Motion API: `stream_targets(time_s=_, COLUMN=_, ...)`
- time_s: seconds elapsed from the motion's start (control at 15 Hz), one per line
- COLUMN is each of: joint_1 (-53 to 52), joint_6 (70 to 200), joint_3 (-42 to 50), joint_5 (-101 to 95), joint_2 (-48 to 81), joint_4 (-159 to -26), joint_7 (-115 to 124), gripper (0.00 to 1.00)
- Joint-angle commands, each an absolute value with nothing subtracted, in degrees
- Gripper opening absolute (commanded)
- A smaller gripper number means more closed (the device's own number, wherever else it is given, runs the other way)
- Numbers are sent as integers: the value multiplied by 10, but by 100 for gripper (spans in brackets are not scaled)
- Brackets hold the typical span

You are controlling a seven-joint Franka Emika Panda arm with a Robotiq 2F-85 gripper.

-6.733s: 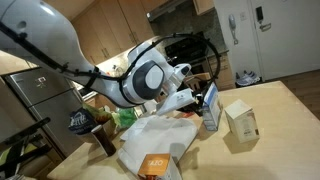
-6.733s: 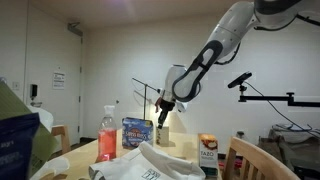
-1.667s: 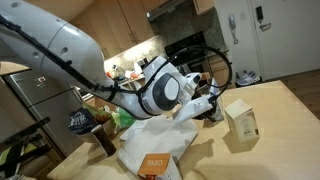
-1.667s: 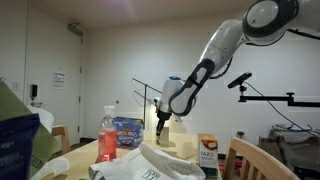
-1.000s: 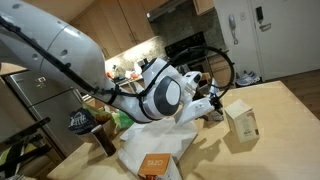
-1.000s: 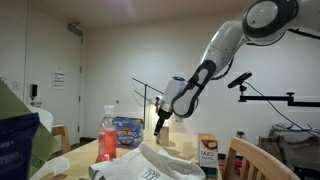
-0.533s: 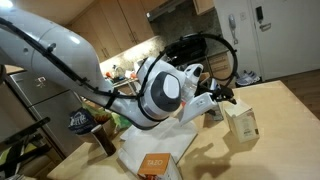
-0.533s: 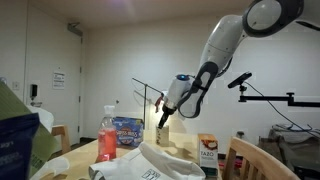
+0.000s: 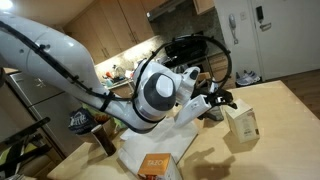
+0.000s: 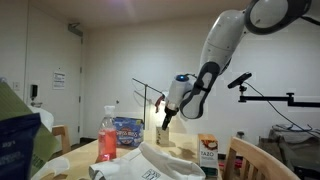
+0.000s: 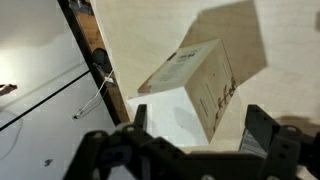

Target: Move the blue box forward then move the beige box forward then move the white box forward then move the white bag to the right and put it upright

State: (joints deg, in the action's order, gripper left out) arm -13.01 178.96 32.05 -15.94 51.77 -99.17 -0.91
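Observation:
The beige box (image 9: 241,121) stands on the wooden table and fills the middle of the wrist view (image 11: 190,78). My gripper (image 11: 200,128) hovers just above it, open, its fingers (image 11: 263,128) apart on either side with nothing between them. In both exterior views the gripper (image 9: 224,99) (image 10: 164,119) hangs over the beige box (image 10: 163,136). The blue box (image 10: 127,133) stands beside it. The white bag (image 9: 152,140) lies crumpled on the table, also in the foreground (image 10: 150,166). The white box (image 9: 155,165) stands upright beside the bag and shows its printed front (image 10: 207,150).
A red translucent bottle (image 10: 107,134) stands next to the blue box. A green bag (image 9: 125,118) and a dark cup (image 9: 101,137) sit behind the white bag. A wooden chair back (image 10: 256,160) rises at the table's near side. The table edge (image 11: 110,85) runs close to the beige box.
The gripper has opened and moved sideways to above the beige box. The beige box stays standing on the table.

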Motion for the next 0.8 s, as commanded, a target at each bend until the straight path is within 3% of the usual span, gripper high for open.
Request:
stream_targets(time_s=0.0, joint_1=-103, joint_6=1768, joint_3=290, joint_5=-155, joint_2=500, joint_4=-1004, joint_7=-23, gripper=88)
stream_targets(time_s=0.07, joint_1=-94, joint_6=1770, joint_3=281, joint_5=-158, joint_2=497, joint_4=-1006, joint_7=-27, gripper=72)
stream_targets(time_s=0.53, joint_1=-49, joint_6=1757, joint_3=243, joint_5=-153, joint_2=506, joint_4=-1001, joint_7=-30, gripper=18)
stream_targets(time_s=0.73, joint_1=-30, joint_6=1735, joint_3=229, joint_5=-150, joint_2=514, joint_4=-988, joint_7=-27, gripper=0)
